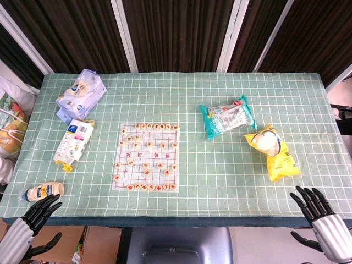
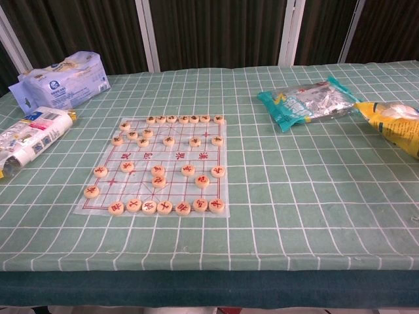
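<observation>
This looks like a robot test room dressed up as a home games corner. A table [image 1: 220, 187] under a green checked cloth carries a Chinese chess board [image 1: 146, 157] set with round pieces, snack bags [image 1: 226, 116] to the right and tissue packs [image 1: 81, 93] to the left. Dark slatted panels [image 1: 176, 33] with white posts close off the far side, and a chair seat [image 1: 176, 245] stands at the near edge.

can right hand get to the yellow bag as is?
Probably yes. The right hand sits open at the table's near edge, and the yellow bag lies just ahead of it, with only bare cloth between them.
</observation>
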Robot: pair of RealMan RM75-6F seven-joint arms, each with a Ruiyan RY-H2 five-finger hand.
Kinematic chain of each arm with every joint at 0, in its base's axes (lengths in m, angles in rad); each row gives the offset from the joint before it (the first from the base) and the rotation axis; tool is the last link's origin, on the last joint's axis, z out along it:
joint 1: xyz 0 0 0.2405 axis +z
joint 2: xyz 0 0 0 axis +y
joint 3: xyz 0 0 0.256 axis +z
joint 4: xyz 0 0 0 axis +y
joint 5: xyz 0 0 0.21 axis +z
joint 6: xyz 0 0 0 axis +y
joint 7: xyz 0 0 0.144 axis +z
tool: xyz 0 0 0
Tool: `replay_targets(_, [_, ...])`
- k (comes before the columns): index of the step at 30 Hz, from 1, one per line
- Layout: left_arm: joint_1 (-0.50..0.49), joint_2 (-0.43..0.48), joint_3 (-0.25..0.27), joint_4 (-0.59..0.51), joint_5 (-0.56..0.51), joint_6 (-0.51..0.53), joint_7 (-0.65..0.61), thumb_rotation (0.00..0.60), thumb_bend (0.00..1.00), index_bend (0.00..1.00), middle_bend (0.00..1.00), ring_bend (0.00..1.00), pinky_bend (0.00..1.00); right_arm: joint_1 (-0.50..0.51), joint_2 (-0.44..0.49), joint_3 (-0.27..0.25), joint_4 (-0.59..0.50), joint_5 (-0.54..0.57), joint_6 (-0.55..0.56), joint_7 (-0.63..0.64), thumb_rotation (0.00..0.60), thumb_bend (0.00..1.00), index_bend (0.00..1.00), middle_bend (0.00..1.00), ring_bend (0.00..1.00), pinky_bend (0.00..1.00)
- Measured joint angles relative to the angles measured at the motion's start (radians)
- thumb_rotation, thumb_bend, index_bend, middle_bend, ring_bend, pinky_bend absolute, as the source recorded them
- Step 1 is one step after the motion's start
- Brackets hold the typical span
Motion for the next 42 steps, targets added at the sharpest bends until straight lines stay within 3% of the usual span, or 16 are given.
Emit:
replay_targets(4, [-0.012, 0.0, -0.002, 0.003, 0.015, -0.018, -0.022, 0.6, 0.36, 0.0, 0.0, 0.0, 0.16, -0.002, -0.001, -0.002, 0.003, -0.014, 0.016, 0.008, 0.6, 0.25, 0.0, 0.0, 0.0, 0.0])
replay_targets(5, [-0.02, 0.001, -0.002, 0.001, 0.019, -0.03, -0.025, 0.6, 0.36, 0.0, 0.0, 0.0, 0.18, -0.002, -0.002, -0.003, 0.004, -0.018, 0.018, 0.008, 0.6, 0.25, 0.0, 0.0, 0.0, 0.0])
replay_targets(6, [-0.029, 0.002, -0.003, -0.003, 0.025, -0.04, -0.029, 0.6, 0.36, 0.0, 0.01, 0.03, 0.26, -0.001, -0.003, -0.004, 0.004, -0.02, 0.016, 0.007, 0.6, 0.25, 0.0, 0.0, 0.0, 0.0])
replay_targets(7, [-0.037, 0.001, -0.007, -0.008, 0.03, -0.048, -0.032, 0.6, 0.36, 0.0, 0.04, 0.12, 0.41, -0.001, -0.004, -0.005, 0.003, -0.021, 0.013, 0.006, 0.6, 0.25, 0.0, 0.0, 0.0, 0.0])
replay_targets(8, [-0.044, -0.003, -0.019, -0.014, 0.03, -0.052, -0.031, 0.6, 0.36, 0.0, 0.14, 0.3, 0.65, 0.001, -0.005, -0.005, 0.001, -0.024, 0.009, 0.0, 0.6, 0.25, 0.0, 0.0, 0.0, 0.0])
replay_targets(9, [-0.049, -0.01, -0.034, -0.016, 0.025, -0.051, -0.025, 0.6, 0.37, 0.0, 0.28, 0.52, 0.86, 0.003, -0.007, -0.005, 0.0, -0.026, 0.005, -0.006, 0.6, 0.25, 0.0, 0.0, 0.0, 0.0])
replay_targets(10, [-0.054, -0.018, -0.052, -0.019, 0.017, -0.051, -0.012, 0.6, 0.37, 0.01, 0.44, 0.71, 0.98, 0.005, -0.009, -0.006, -0.002, -0.03, 0.003, -0.012, 0.6, 0.25, 0.0, 0.0, 0.0, 0.0])
replay_targets(12, [-0.069, -0.041, -0.094, -0.031, -0.008, -0.062, 0.029, 0.6, 0.39, 0.06, 0.72, 0.92, 1.0, 0.008, -0.015, -0.006, -0.005, -0.042, 0.001, -0.023, 0.6, 0.25, 0.0, 0.0, 0.0, 0.0])
replay_targets(13, [-0.078, -0.054, -0.114, -0.039, -0.019, -0.072, 0.047, 0.6, 0.39, 0.12, 0.85, 0.98, 1.0, 0.008, -0.018, -0.006, -0.005, -0.046, 0.001, -0.027, 0.6, 0.25, 0.0, 0.0, 0.0, 0.0])
replay_targets(15, [-0.096, -0.08, -0.146, -0.062, -0.043, -0.096, 0.071, 0.6, 0.39, 0.23, 0.99, 1.0, 1.0, 0.01, -0.023, -0.006, -0.007, -0.049, -0.002, -0.035, 0.6, 0.25, 0.0, 0.0, 0.0, 0.0])
replay_targets(16, [-0.104, -0.092, -0.154, -0.072, -0.056, -0.109, 0.069, 0.6, 0.39, 0.27, 1.0, 1.0, 1.0, 0.011, -0.025, -0.007, -0.008, -0.049, -0.006, -0.037, 0.6, 0.25, 0.0, 0.0, 0.0, 0.0])
replay_targets(22, [-0.15, -0.164, -0.185, -0.111, -0.137, -0.244, 0.07, 0.6, 0.39, 0.3, 1.0, 1.0, 1.0, 0.021, -0.031, -0.013, -0.018, -0.058, -0.029, -0.054, 0.6, 0.25, 0.0, 0.0, 0.0, 0.0])
replay_targets(26, [-0.188, -0.198, -0.199, -0.16, -0.235, -0.433, 0.144, 0.6, 0.38, 0.32, 1.0, 1.0, 1.0, 0.021, -0.031, -0.009, -0.023, -0.044, -0.031, -0.054, 0.6, 0.25, 0.0, 0.0, 0.0, 0.0])
replay_targets(30, [-0.214, -0.252, -0.23, -0.182, -0.352, -0.545, 0.267, 0.6, 0.38, 0.36, 1.0, 1.0, 1.0, 0.022, -0.027, -0.008, -0.025, -0.034, -0.035, -0.044, 0.6, 0.25, 0.0, 0.0, 0.0, 0.0])
replay_targets(35, [-0.246, -0.356, -0.274, -0.132, -0.465, -0.631, 0.387, 0.6, 0.37, 0.38, 1.0, 1.0, 1.0, 0.02, -0.019, -0.014, -0.018, -0.036, -0.03, -0.03, 0.6, 0.25, 0.0, 0.0, 0.0, 0.0])
replay_targets(42, [-0.276, -0.45, -0.315, -0.016, -0.559, -0.704, 0.463, 0.6, 0.37, 0.4, 1.0, 1.0, 1.0, 0.013, -0.013, -0.017, -0.009, -0.028, -0.022, -0.018, 0.6, 0.25, 0.0, 0.0, 0.0, 0.0])
